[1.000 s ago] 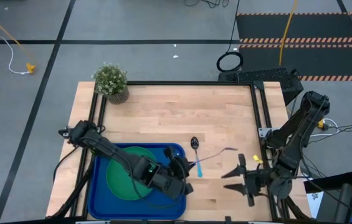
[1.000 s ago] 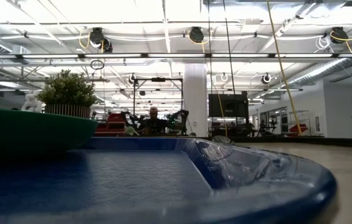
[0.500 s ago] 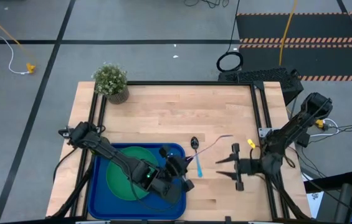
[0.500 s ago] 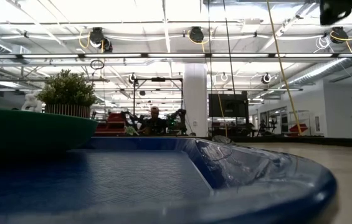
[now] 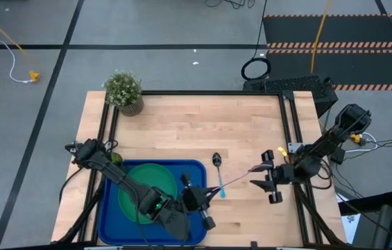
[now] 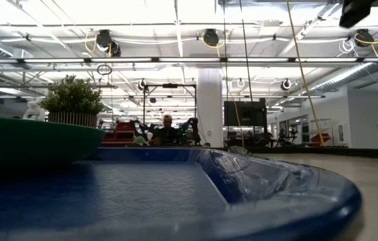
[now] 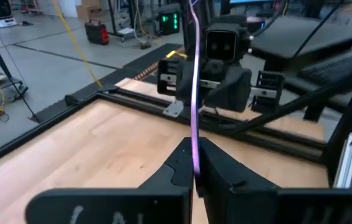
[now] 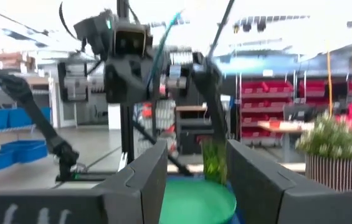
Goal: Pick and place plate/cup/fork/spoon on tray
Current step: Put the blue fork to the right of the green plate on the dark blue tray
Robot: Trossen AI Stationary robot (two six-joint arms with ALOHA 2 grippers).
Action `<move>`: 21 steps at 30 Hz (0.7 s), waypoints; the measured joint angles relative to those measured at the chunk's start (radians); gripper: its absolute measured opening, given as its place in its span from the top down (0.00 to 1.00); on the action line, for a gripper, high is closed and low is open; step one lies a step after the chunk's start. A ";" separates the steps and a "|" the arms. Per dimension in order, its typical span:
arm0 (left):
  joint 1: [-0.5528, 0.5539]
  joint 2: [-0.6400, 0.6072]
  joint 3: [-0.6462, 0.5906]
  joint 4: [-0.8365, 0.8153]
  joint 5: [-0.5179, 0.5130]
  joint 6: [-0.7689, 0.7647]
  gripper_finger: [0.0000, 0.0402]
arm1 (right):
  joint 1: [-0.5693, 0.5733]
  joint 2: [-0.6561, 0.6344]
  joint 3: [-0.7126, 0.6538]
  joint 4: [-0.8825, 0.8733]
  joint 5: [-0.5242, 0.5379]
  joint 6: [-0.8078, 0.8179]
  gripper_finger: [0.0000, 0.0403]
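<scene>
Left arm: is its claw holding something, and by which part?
The left gripper pinches the fork by one end, probably the handle. The right gripper is open and holds nothing.

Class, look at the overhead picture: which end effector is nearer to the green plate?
Left. The left end effector is over the tray's right part beside the plate; the right end effector is off the tray.

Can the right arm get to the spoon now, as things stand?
Probably yes. The spoon lies on bare table beside the tray, with the open right gripper close by. But the left gripper, shut on the fork, holds it across the spoon's handle end.
</scene>
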 joint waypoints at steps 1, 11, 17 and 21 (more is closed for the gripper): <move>0.000 0.006 -0.005 0.025 0.000 0.006 0.96 | 0.006 0.000 0.006 0.018 0.000 -0.033 0.61; 0.023 0.026 -0.185 0.531 0.082 0.238 0.97 | 0.061 -0.004 0.082 0.059 -0.001 -0.264 0.54; 0.026 0.026 -0.254 0.638 0.099 0.285 0.99 | 0.108 -0.040 0.116 0.077 0.000 -0.375 0.50; 0.032 0.026 -0.292 0.709 0.136 0.290 0.96 | 0.127 -0.070 0.122 0.078 0.001 -0.411 0.50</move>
